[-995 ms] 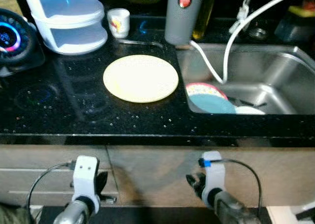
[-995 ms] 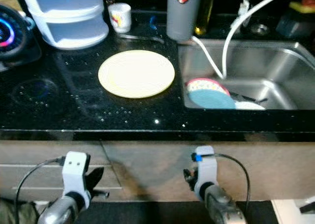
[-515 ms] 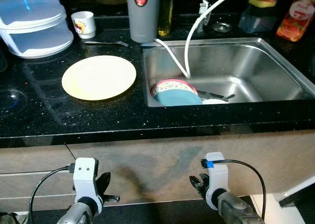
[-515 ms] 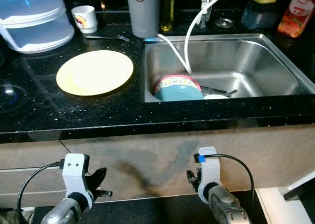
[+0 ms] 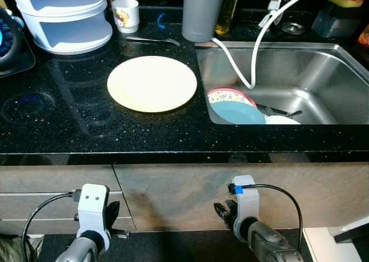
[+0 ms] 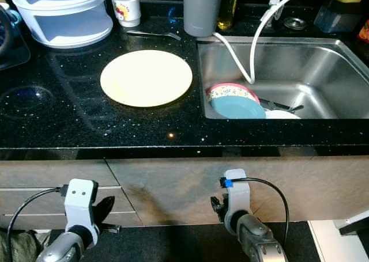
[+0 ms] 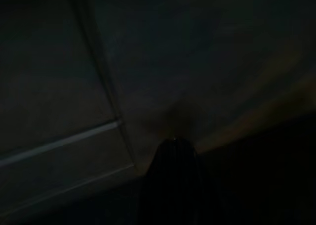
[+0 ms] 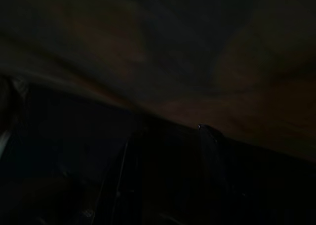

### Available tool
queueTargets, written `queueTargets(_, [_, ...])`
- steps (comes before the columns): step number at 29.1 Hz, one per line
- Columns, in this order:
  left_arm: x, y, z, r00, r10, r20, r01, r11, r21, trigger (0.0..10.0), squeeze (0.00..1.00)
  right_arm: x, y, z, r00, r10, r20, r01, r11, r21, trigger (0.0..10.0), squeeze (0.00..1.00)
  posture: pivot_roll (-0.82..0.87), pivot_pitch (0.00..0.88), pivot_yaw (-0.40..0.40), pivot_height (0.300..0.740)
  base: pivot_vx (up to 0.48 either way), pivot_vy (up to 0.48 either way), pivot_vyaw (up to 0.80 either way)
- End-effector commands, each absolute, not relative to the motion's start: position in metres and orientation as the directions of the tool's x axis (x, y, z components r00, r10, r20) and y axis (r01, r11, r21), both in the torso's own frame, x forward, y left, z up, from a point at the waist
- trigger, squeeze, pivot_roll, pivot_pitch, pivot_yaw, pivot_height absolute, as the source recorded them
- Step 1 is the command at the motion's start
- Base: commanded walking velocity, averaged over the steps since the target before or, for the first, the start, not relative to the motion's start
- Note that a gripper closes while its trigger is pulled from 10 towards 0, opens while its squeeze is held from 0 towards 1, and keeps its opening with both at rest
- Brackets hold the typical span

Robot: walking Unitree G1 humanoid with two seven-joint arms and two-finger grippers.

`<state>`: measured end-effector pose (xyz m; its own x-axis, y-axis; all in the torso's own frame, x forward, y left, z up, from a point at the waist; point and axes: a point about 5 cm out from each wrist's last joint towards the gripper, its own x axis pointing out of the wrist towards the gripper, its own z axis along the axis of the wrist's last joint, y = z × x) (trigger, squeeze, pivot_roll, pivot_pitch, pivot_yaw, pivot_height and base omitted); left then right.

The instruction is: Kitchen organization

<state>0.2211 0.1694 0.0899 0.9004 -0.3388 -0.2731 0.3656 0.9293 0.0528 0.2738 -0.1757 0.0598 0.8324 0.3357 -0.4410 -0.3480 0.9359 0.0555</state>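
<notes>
Since half a second ago the camera has swung left, and the sink (image 5: pixel 323 60) sits further right. A round pale-yellow plate (image 5: pixel 152 83) lies flat on the black counter (image 5: pixel 69 124). A blue plate (image 5: pixel 237 112) stands tilted inside the sink. Left gripper (image 5: pixel 112 223) and right gripper (image 5: pixel 223 211) hang low; their fingers hold nothing.

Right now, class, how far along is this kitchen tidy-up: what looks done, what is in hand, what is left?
Done: little to see; one yellow plate lies on the black counter. In hand: nothing; the left hand and right hand hang low before the cabinet fronts. Left: the blue plate and patterned bowl sit in the sink, and a fork lies by the grey canister.
</notes>
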Motion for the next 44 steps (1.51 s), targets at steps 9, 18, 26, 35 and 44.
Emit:
queueTargets(9, [0.169, 0.12, 0.152, 0.556, -0.83, -0.047, 0.771, 0.536, -0.344, 10.0, 0.0, 0.259, -0.153, 0.14, 0.524, 0.834, -0.173, -0.781, 0.552, 0.293, 10.0, 0.0, -0.01, 0.196, -0.001, 0.74, 0.0, 0.0, 0.0])
queueTargets(18, [0.194, 0.123, 0.217, 0.495, -0.819, 0.289, 0.856, 0.402, -0.326, 10.0, 0.0, 0.278, -0.14, 0.218, 0.444, 0.871, 0.21, -0.877, 0.374, 0.303, 10.0, 0.0, 0.0, 0.177, -0.01, 0.74, 0.0, 0.0, 0.0])
queueTargets(26, [0.279, 0.153, 0.272, 0.836, -0.455, 0.308, 0.507, 0.855, -0.112, 10.0, 0.0, 0.333, -0.147, 0.255, 0.753, 0.597, 0.276, -0.656, 0.715, 0.244, 10.0, 0.0, 0.01, 0.181, -0.016, 0.74, 0.0, 0.0, 0.0])
queueTargets(35, [0.355, 0.189, 0.295, 0.963, -0.176, 0.206, 0.207, 0.968, -0.141, 10.0, 1.0, 0.38, -0.137, 0.283, 0.881, 0.403, 0.246, -0.447, 0.88, 0.159, 10.0, 0.0, 0.01, 0.181, -0.001, 0.74, 0.0, 0.0, 0.0])
queueTargets(44, [0.387, 0.218, 0.279, 0.996, -0.02, 0.082, 0.05, 0.923, -0.382, 10.0, 1.0, 0.395, -0.119, 0.292, 0.872, 0.405, 0.276, -0.45, 0.884, 0.128, 10.0, 0.0, 0.01, 0.181, 0.003, 0.74, 0.0, 0.0, 0.0])
